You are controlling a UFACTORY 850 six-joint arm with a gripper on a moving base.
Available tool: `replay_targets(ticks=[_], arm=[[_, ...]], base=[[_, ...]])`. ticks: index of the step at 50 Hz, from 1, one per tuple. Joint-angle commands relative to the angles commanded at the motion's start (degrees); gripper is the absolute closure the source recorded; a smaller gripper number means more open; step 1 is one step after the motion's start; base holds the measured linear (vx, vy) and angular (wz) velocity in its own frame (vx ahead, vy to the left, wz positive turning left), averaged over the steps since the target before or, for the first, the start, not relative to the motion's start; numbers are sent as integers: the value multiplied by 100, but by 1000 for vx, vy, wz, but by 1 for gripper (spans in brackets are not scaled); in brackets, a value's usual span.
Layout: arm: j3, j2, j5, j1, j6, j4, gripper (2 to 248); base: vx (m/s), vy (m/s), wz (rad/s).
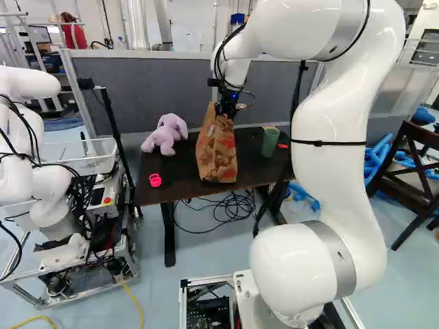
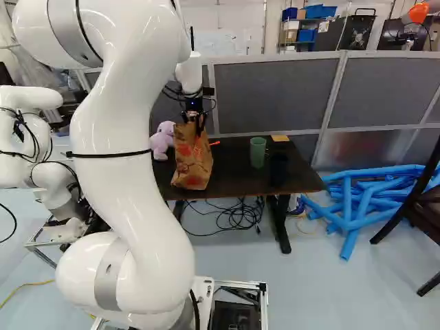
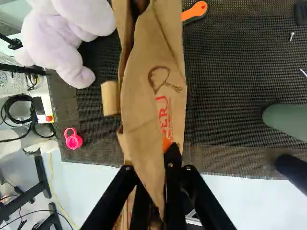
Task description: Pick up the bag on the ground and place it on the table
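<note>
One paper bag [image 1: 218, 151] is the reference for all positions below. The bag is upright over the front part of the dark table [image 1: 182, 181], tilted in the right base view; whether its base bears fully on the tabletop cannot be told. The gripper [image 2: 196, 122] is at the bag's top, reached from above. In the wrist view, the two fingers of the gripper [image 3: 151, 162] close on the folded paper from opposite sides, pinching the bag.

Left of the bag in the left base view: a lilac plush toy [image 1: 165, 134], near, and a pink ring-shaped item [image 1: 155, 180], nearer the front edge. Right of the bag in the right base view: a green cup [image 2: 258, 152], then a black cup [image 2: 278, 169]. Just beside the bag, toward its rear: an orange-handled tool [image 3: 194, 10]. Behind the bag: a grey partition [image 2: 268, 96]. Below the bag's level, under the tabletop: coiled black cables [image 1: 230, 212].
</note>
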Motion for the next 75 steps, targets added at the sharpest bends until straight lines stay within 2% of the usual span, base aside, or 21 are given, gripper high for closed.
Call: replay_targets(ticks=[4, 5, 9, 10, 14, 15, 19, 20, 25, 26, 30, 31, 55, 75], arm=[[0, 0, 0, 0, 0, 0, 200], [0, 0, 0, 0, 0, 0, 166], [0, 0, 0, 0, 0, 0, 166], [0, 0, 0, 0, 0, 0, 132], [0, 0, 0, 0, 0, 0, 132], [0, 0, 0, 0, 0, 0, 96], [0, 0, 0, 0, 0, 0, 96], [0, 0, 0, 0, 0, 0, 60], [0, 0, 0, 0, 0, 0, 60], [0, 0, 0, 0, 0, 0, 24], [0, 0, 0, 0, 0, 0, 24], [0, 0, 0, 0, 0, 0, 4], [31, 250, -22, 0, 0, 0, 3], [51, 551, -421, 0, 0, 0, 3]], base=[[0, 0, 0], [0, 0, 0], [0, 0, 0], [0, 0, 0], [0, 0, 0], [0, 0, 0], [0, 0, 0], [0, 0, 0], [0, 0, 0], [0, 0, 0], [0, 0, 0], [0, 0, 0], [0, 0, 0], [0, 0, 0]])
